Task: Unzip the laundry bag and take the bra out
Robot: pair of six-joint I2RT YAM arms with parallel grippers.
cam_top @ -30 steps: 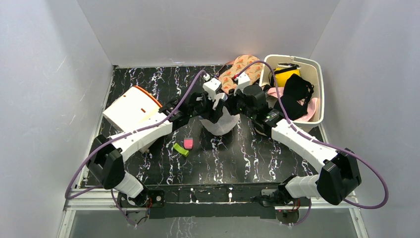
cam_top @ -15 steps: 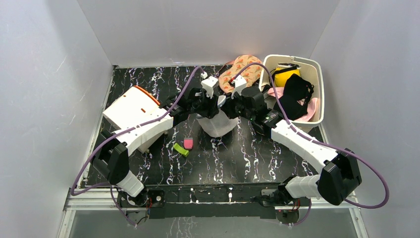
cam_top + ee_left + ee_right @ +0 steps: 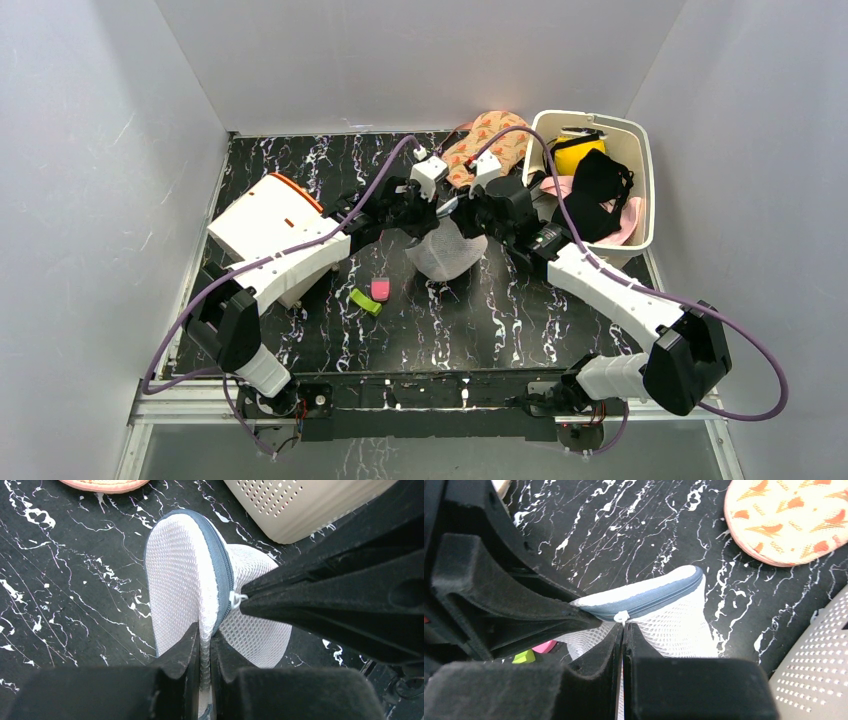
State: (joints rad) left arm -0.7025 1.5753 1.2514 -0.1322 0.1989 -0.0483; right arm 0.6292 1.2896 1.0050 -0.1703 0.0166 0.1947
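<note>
The laundry bag (image 3: 447, 254), a small white mesh pouch with a grey-blue zipper round its rim, sits tilted at the table's middle. My left gripper (image 3: 431, 224) is shut on a fold of the mesh at the rim (image 3: 204, 637). In the left wrist view the bag (image 3: 177, 575) stands on edge in front of the fingers. My right gripper (image 3: 456, 209) is shut on the white zipper pull (image 3: 622, 616), pinched at the fingertips (image 3: 623, 630), just below the zipper band (image 3: 649, 597). The zipper looks closed. The bra is hidden.
A white slotted basket (image 3: 645, 150) at the back right holds black, pink and yellow items. An orange-patterned pad (image 3: 487, 138) lies behind the bag. A white box with orange trim (image 3: 262, 222) sits at left. Small green (image 3: 365, 301) and pink (image 3: 381, 289) pieces lie in front.
My left gripper has closed on the bag's rim. The bag has tipped and shifted slightly to the right between the two grippers. The right gripper stays shut.
</note>
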